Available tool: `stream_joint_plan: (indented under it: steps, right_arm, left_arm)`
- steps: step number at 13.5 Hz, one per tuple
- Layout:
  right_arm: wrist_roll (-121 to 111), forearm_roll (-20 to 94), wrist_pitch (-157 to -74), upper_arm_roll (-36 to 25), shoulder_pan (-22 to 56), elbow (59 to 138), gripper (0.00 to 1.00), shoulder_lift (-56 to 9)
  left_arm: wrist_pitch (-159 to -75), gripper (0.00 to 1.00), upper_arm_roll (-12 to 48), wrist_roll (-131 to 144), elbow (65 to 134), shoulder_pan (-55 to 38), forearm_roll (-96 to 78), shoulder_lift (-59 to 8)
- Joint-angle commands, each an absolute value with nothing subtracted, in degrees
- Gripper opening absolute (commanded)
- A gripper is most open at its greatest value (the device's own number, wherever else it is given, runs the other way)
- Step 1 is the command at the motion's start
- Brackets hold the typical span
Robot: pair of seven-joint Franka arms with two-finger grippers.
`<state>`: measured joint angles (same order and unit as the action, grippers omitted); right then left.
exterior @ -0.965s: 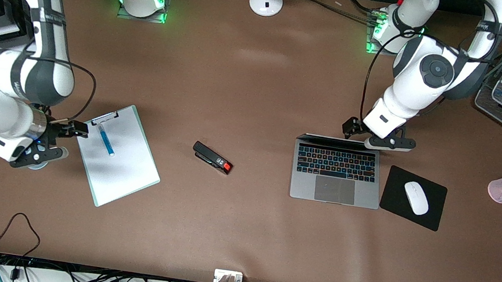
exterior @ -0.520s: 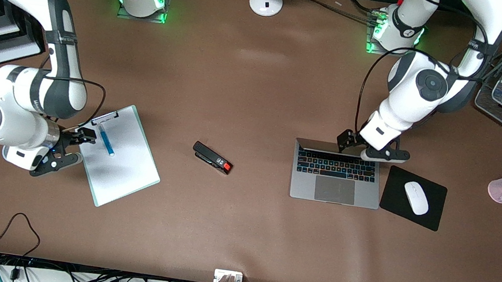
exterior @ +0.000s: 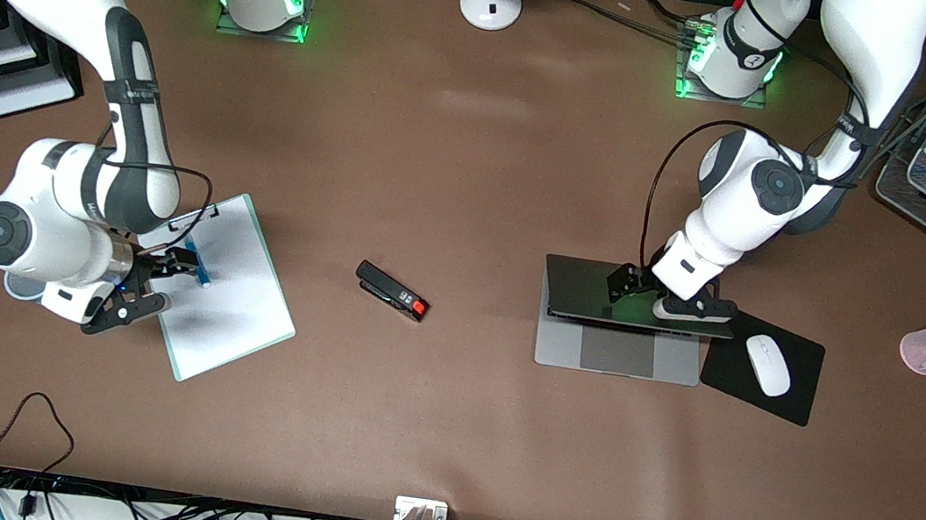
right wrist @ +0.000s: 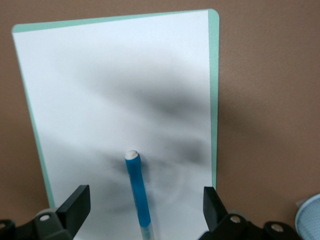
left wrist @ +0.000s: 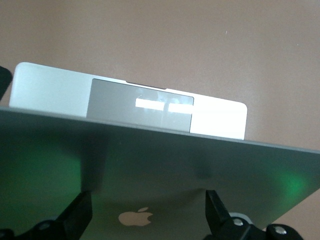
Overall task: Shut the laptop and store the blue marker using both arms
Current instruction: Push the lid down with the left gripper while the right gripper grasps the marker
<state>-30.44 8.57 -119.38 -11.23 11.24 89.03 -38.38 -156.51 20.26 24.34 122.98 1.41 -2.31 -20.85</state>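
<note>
Open left claw [exterior: 660, 297] on laptop [exterior: 594, 347] lid

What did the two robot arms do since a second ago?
The left gripper pushed the laptop lid down, so it now hides the keys, not yet shut. The right gripper slid over the clipboard and now hangs above the blue marker, open. Marker, stapler and mouse stayed put.
</note>
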Motion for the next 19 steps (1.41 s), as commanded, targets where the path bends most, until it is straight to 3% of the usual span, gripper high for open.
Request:
stream_joint_plan:
  steps: [1, 4, 13, 19]
  right_arm:
    - [-31.9, 9.58, -120.84, -11.34, 11.51, 88.51, 1.0, -40.16]
    - [-31.91, 8.96, -122.51, -11.34, 12.65, 88.68, 0.99, -41.22]
    - [-32.17, 9.14, -123.84, -11.34, 13.62, 89.47, 0.65, -43.15]
    - [-32.26, 9.05, -123.13, -11.34, 13.8, 91.93, 0.62, -42.1]
  left_arm:
    - [-160.56, 1.0, 20.48, 24.26, 121.64, 1.76, -1.67, -24.6]
    - [-162.33, 1.0, 20.57, 24.17, 121.64, 1.67, -1.67, -26.45]
    - [-165.85, 1.0, 20.57, 24.08, 121.64, 1.32, -1.5, -30.23]
    - [-166.38, 1.0, 20.57, 24.08, 120.85, 1.23, -1.41, -32.08]
